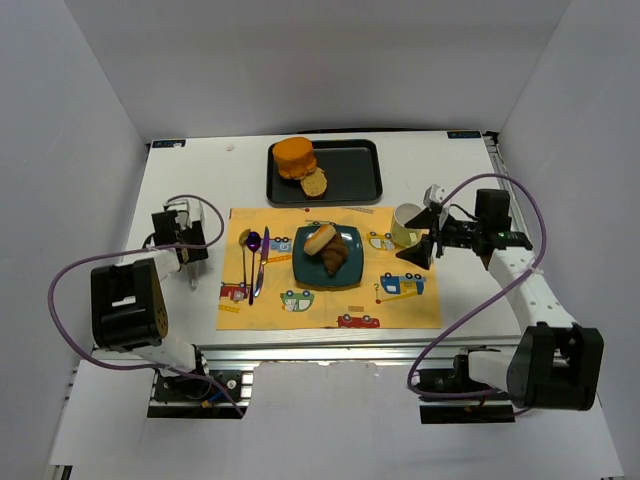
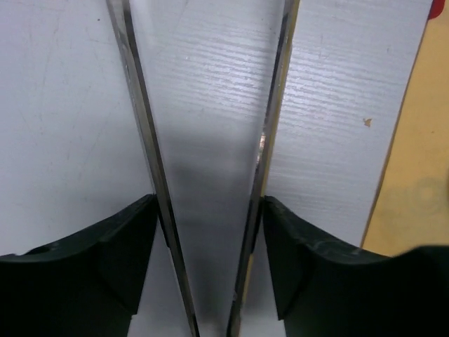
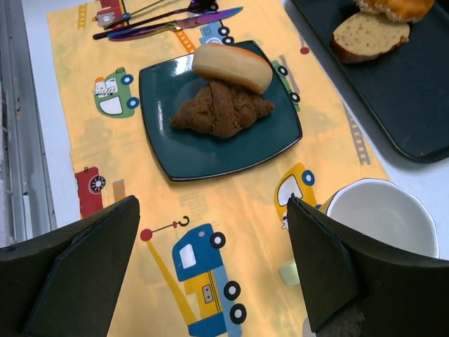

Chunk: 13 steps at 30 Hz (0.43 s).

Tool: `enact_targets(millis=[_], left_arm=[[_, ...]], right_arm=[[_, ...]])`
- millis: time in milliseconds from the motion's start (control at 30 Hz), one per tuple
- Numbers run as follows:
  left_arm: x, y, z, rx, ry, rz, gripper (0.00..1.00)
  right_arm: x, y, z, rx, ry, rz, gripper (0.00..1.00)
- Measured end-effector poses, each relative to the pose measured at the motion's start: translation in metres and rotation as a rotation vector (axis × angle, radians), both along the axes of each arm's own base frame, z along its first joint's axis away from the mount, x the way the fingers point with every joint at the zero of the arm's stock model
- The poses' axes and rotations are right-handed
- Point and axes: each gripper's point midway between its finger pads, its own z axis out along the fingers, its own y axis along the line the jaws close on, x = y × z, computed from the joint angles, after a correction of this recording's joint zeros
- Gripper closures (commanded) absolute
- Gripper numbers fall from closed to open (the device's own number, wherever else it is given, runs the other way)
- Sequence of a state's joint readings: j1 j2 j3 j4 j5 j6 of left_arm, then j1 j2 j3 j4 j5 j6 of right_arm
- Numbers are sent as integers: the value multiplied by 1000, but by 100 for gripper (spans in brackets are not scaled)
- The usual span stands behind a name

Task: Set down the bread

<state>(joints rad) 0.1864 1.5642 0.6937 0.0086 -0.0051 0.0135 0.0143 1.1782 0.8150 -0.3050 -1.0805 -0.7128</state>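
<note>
A pale bread roll (image 1: 320, 238) (image 3: 232, 67) leans on a brown croissant (image 1: 335, 258) (image 3: 222, 109), both on the dark teal plate (image 1: 303, 272) (image 3: 203, 158) at the middle of the yellow placemat (image 1: 400, 305). My left gripper (image 1: 183, 247) (image 2: 209, 203) hangs over the white table, left of the mat. Its fingers (image 2: 126, 246) press on the outer sides of metal tongs (image 2: 147, 140), whose two arms spread apart with nothing between them. My right gripper (image 1: 425, 238) (image 3: 210, 210) is open and empty over the mat's right part, beside the cup.
A black tray (image 1: 350, 170) (image 3: 414, 105) at the back holds an orange loaf (image 1: 294, 157) and a cut slice (image 1: 314, 182) (image 3: 368, 36). Purple cutlery (image 1: 255, 260) (image 3: 168, 22) lies left of the plate. A white cup (image 1: 407, 222) (image 3: 382, 214) stands on the mat's right edge.
</note>
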Motion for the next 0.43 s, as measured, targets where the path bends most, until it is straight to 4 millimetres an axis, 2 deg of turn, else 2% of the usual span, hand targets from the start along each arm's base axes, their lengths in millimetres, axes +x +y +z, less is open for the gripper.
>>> enact_targets(millis=[133,167,200,267,367,433], left_arm=[[-8,6,1,6,7,24,17],[-11,8,1,5,12,32,6],[-14,9,3,5,15,40,2],[-18,10,11,-2,4,60,2],[-17,10,41,-12,-76,91,2],[-13,9,72,-29,-179,116,2]], right_arm=[[11,-2,-1,-7,77,-28,11],[15,-3,-1,-13,107,-56,11],[21,-6,-1,-21,151,-105,11],[36,-13,3,-44,207,-206,11],[64,-25,20,-65,227,-362,11],[75,-31,30,-59,206,-428,10]])
